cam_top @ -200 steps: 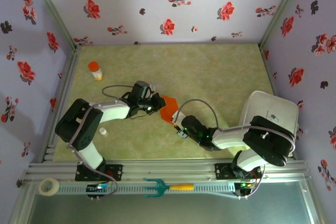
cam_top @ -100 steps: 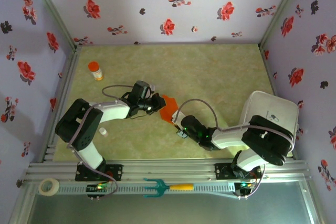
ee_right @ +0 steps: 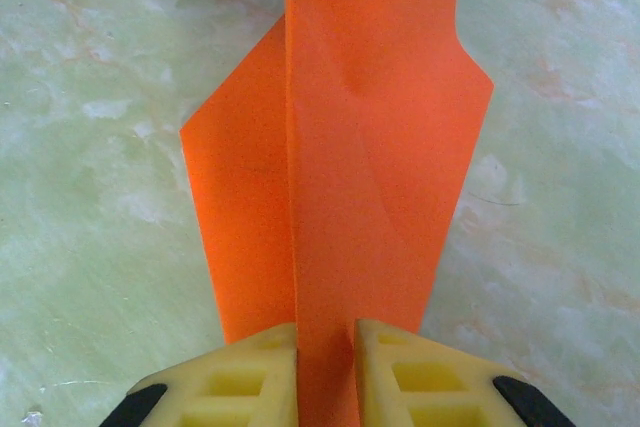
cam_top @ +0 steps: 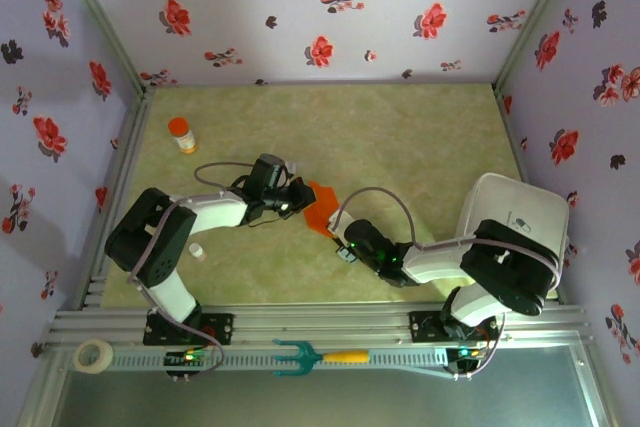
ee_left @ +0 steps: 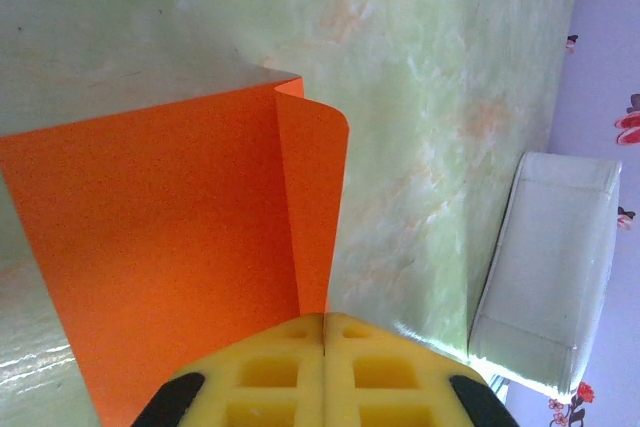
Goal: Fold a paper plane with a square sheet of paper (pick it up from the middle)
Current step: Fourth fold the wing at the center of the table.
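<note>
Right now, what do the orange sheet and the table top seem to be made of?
The orange sheet: thin matte paper; it curls softly at one edge and holds a sharp crease. The table top: probably smooth laminate or vinyl with printed green marbling; a faint sheen shows, but I cannot be certain.

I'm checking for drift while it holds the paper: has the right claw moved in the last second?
No: the right claw stayed in place, part open around the orange paper.

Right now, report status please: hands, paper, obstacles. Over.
Left hand shut on creased orange-red paper sheet. Right hand part open around its opposite end. White plastic box apart, not in the way.
</note>
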